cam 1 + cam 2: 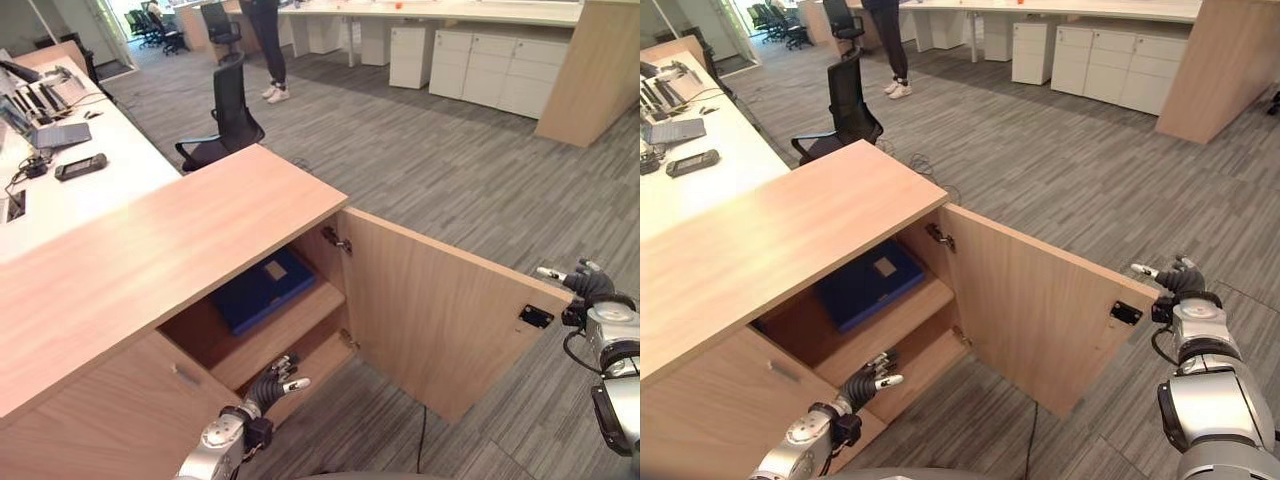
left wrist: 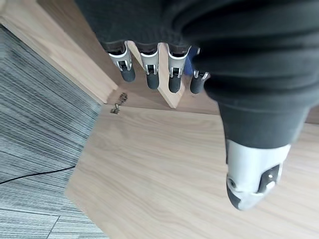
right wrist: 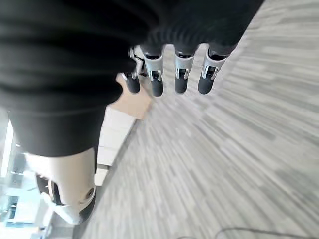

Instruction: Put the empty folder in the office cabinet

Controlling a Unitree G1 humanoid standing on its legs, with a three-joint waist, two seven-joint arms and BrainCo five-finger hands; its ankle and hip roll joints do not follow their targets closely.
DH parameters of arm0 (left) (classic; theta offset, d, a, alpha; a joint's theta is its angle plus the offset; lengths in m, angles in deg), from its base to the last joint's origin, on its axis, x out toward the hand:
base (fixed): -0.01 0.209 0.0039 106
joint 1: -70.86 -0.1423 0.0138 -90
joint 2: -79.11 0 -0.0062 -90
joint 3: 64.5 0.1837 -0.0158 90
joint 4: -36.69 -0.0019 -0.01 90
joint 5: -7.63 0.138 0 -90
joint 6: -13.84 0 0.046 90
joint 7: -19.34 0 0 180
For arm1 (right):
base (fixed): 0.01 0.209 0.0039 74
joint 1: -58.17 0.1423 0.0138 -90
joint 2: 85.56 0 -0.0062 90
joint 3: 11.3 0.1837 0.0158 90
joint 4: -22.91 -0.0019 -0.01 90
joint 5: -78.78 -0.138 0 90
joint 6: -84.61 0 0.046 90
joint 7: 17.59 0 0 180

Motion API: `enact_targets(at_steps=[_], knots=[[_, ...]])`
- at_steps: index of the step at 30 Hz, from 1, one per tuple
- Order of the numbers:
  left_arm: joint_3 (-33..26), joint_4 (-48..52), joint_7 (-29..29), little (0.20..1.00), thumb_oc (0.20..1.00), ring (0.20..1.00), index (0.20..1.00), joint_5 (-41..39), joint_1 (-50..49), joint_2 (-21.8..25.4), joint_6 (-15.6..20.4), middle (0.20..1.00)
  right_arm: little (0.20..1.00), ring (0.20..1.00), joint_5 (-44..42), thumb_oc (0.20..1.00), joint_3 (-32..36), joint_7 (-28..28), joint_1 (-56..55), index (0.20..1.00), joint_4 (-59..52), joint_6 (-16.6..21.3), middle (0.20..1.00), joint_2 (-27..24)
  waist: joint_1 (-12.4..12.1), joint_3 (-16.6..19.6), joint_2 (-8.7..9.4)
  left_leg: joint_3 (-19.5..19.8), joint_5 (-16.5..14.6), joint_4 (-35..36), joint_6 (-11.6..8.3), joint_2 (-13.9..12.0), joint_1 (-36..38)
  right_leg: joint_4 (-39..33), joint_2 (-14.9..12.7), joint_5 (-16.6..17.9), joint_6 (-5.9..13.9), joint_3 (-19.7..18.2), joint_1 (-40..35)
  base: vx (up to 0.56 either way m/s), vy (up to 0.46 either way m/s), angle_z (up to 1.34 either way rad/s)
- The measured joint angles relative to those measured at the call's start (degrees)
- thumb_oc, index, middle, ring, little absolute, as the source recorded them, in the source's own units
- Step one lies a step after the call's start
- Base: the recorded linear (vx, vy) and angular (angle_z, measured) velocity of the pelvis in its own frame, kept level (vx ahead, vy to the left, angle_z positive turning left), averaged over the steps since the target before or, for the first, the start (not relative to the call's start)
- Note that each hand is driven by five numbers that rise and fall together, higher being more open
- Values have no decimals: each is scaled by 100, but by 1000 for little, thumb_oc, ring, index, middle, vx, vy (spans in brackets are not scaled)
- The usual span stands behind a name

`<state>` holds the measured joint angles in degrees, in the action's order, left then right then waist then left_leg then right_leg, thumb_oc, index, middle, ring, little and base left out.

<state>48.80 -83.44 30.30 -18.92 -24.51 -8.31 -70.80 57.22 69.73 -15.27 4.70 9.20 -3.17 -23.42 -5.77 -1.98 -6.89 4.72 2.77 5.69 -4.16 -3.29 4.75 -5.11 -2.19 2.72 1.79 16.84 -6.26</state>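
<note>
The grey carpeted floor (image 1: 430, 170) spreads wide across the office, and a person (image 1: 265, 45) stands at the far end by the white drawer units (image 1: 490, 65). Up close, the wooden office cabinet (image 1: 150, 250) runs along beside a white counter (image 1: 90, 185), which carries a laptop (image 1: 62, 135) and a phone (image 1: 80, 166) near its far edge. A black office chair (image 1: 228, 120) sits just past the cabinet's far corner. The cabinet door (image 1: 430, 320) hangs wide open, swung out over the floor. Inside, on the upper shelf (image 1: 275, 335), the dark blue folder (image 1: 262, 290) lies flat, well back from the shelf's front edge. The left hand (image 1: 283, 381) hovers low in front of the shelf's front edge, fingers (image 2: 149, 74) straight and relaxed, holding nothing. The right hand (image 1: 1175, 277) is at the outer edge of the open door, fingers (image 3: 157, 82) loosely extended, empty too.
</note>
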Motion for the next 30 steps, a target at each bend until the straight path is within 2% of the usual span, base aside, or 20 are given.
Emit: enact_targets(at_steps=[1, 8, 10, 11, 14, 18, 20, 23, 26, 30], knots=[[23, 0, 1, 1000, 1000, 1000, 1000, 0, 1, 2, -20, 1000, 1000, 1000, -10, 1000, 6, 9, -25, 1000, 29, -24, 1000, 37, 10, 26, -48, 39, 6, 1, -9, -2, -8, 2, 3, -4, -7, 34, -5, 26, -2, 15], [28, 1, -8, 1000, 1000, 1000, 1000, -2, -5, -22, -44, 1000, 1000, 1000, -216, 1000, 8, 15, -671, 1000, 30, -40, 1000, 497, 47, 36, -75, 186, -10, 1, -13, -23, -33, -1, 29, -47, -11, 162, -41, 18, -2, 9], [26, 1, -20, 1000, 1000, 1000, 1000, -3, -8, -36, -44, 1000, 1000, 1000, -230, 1000, 3, 22, -858, 1000, 7, -34, 1000, 709, 44, 43, -77, 202, -16, 1, -20, -26, -33, 1, 34, -47, -11, 162, -42, 0, 0, 0], [26, 1, -34, 1000, 1000, 1000, 1000, -3, -7, -47, -46, 1000, 1000, 1000, -428, 1000, 12, 117, -1011, 1000, -122, -23, 1000, 1010, 43, 46, -79, 203, -22, 2, -27, -34, -35, 0, 39, -48, -12, 163, -39, 0, 0, 0], [16, 2, -55, 1000, 1000, 1000, 1000, -6, -1, -63, -46, 1000, 1000, 1000, -491, 1000, -97, 96, -1252, 1000, -318, 23, 1000, 1263, 43, 62, -72, 211, -19, 1, -20, -38, -45, 2, 43, -54, -16, 168, -32, 0, 0, 0], [-129, -1, -166, 1000, 1000, 1000, 1000, -3, 14, -69, -37, 1000, 1000, 1000, -490, 1000, -112, 17, -2115, 1000, -1273, 170, 1000, 1589, 117, 148, 30, 202, -13, 1, 26, -64, -46, 4, 70, -87, -44, 160, -29, 0, 0, 0], [-358, -6, -277, 1000, 1000, 1000, 1000, 0, 18, -101, -29, 1000, 1000, 1000, -467, 1000, -222, -28, -2928, 1000, -2413, 252, 1000, 1844, 295, 158, 118, 198, 0, 2, 8, -85, -45, 5, 95, -107, -70, 154, -29, 0, 0, 0], [-661, -77, -360, 1000, 1000, 1000, 1000, 18, 3, -340, -5, 1000, 1000, 1000, -390, 1000, -247, -75, -3800, 1000, -3607, 241, 1000, 1966, 377, 180, 90, 199, 1, 2, 3, -87, -41, 6, 96, -118, -86, 163, -43, 0, 0, 0], [-749, -144, -427, 1000, 1000, 1000, 1000, 57, 13, -435, -1, 1000, 1000, 1000, 53, 1000, -751, -421, -4050, 1000, -3907, 232, 1000, 2053, 391, 161, 53, 216, 11, 2, -12, -98, -41, 5, 108, -123, -92, 197, -56, -8, -17, 4], [-768, -263, -496, 1000, 1000, 1000, 1000, 76, -29, -449, 13, 1000, 1000, 1000, 336, 1000, -976, -584, -4087, 1000, -4259, 214, 1000, 2106, 347, 130, 17, 275, -23, 3, 2, -98, -44, 5, 110, -155, -54, 260, -85, -24, -31, 10]])
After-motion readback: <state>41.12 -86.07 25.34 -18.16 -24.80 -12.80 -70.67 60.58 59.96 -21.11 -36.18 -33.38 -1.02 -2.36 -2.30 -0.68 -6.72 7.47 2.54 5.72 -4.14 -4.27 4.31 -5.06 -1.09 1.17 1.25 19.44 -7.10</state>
